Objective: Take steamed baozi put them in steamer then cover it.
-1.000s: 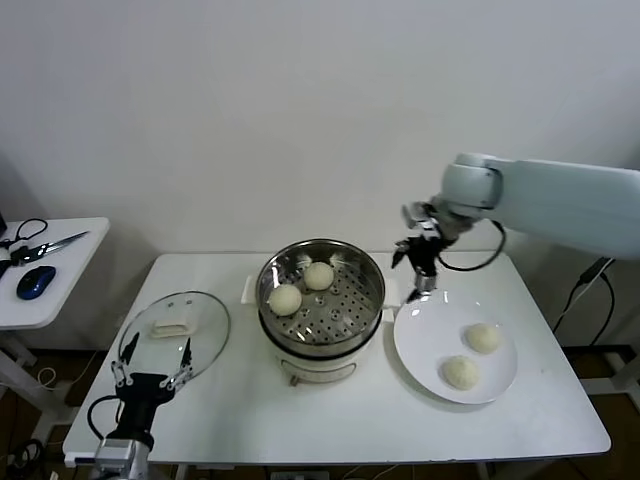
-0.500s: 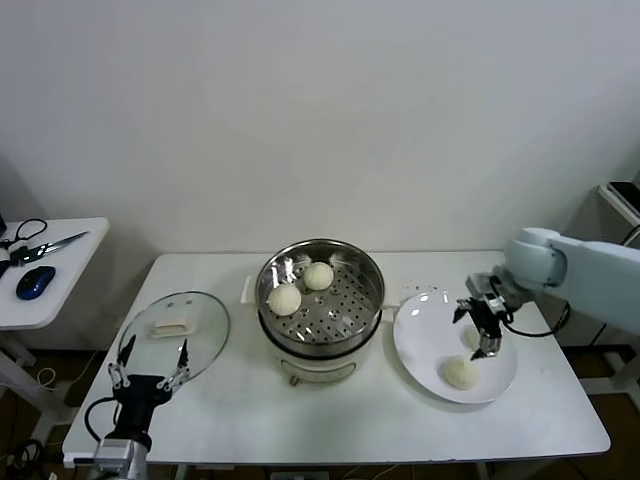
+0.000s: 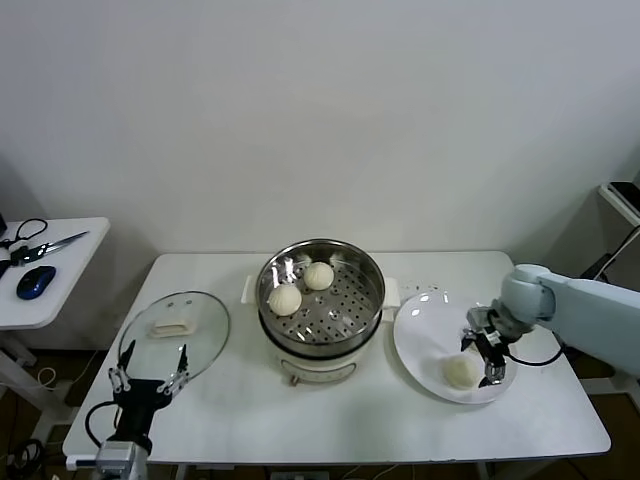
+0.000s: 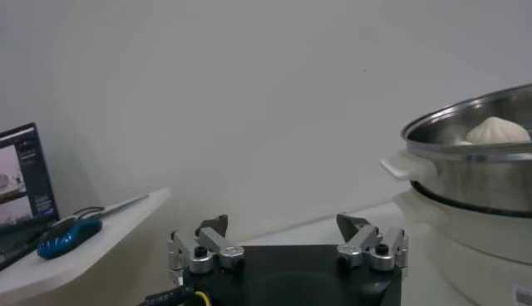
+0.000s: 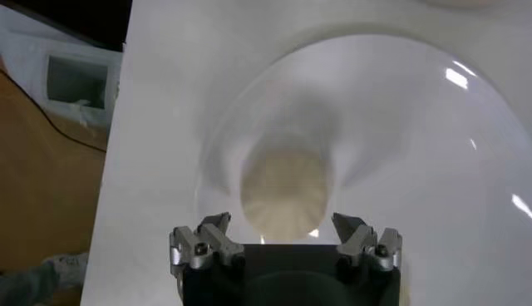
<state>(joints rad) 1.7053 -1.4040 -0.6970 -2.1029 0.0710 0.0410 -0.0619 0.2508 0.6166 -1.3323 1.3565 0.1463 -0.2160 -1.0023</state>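
Two cream baozi (image 3: 301, 287) in open steamer (image 3: 321, 300), cover (image 3: 175, 335) flat beside.

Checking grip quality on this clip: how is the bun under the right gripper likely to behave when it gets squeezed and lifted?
The bun looks smooth, rounded and doughy, so it probably dents under a firm squeeze. Being round on a glossy plate, it may roll or slide if nudged off-centre. The open right gripper has a finger on each side of it, which should help; it is likely light.
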